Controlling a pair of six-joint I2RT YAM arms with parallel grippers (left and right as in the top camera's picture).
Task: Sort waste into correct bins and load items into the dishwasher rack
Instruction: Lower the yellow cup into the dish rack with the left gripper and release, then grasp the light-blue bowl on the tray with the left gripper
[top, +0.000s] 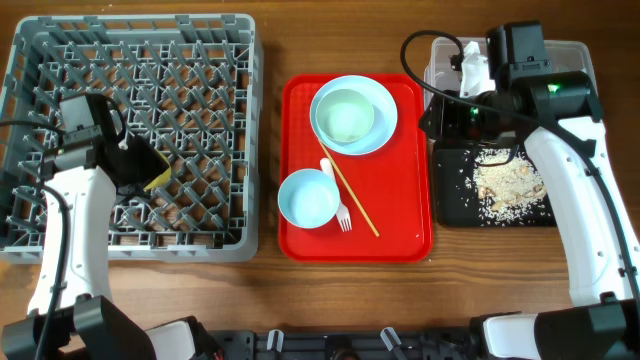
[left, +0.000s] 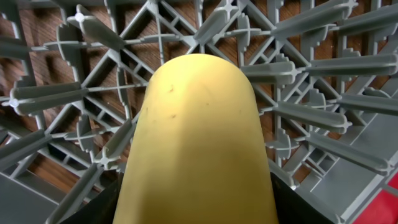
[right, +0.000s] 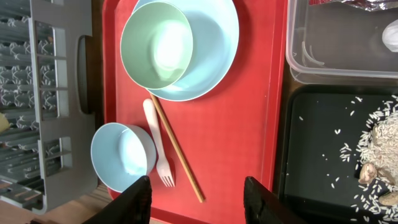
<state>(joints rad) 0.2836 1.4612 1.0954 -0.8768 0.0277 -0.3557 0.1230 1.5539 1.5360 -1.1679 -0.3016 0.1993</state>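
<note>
My left gripper (top: 148, 176) is shut on the small yellow cup (top: 159, 180) and holds it over the grey dishwasher rack (top: 130, 60). In the left wrist view the cup (left: 196, 137) fills the middle, above the rack's pegs (left: 311, 74). My right gripper (right: 196, 184) is open and empty, above the red serving tray's right part (top: 405, 180). On that tray lie a pale-blue plate (right: 214, 50) with a mint-green bowl (right: 155, 43) on it, a second bowl (right: 121, 155), a white fork (right: 155, 143) and a chopstick (right: 177, 152).
A clear tub (top: 560, 55) at the back right holds a white scrap (top: 470, 65). In front of it a black tray (top: 455, 200) holds rice-like leftovers (top: 510, 185). The rack's edge (right: 43, 93) lies just left of the red tray.
</note>
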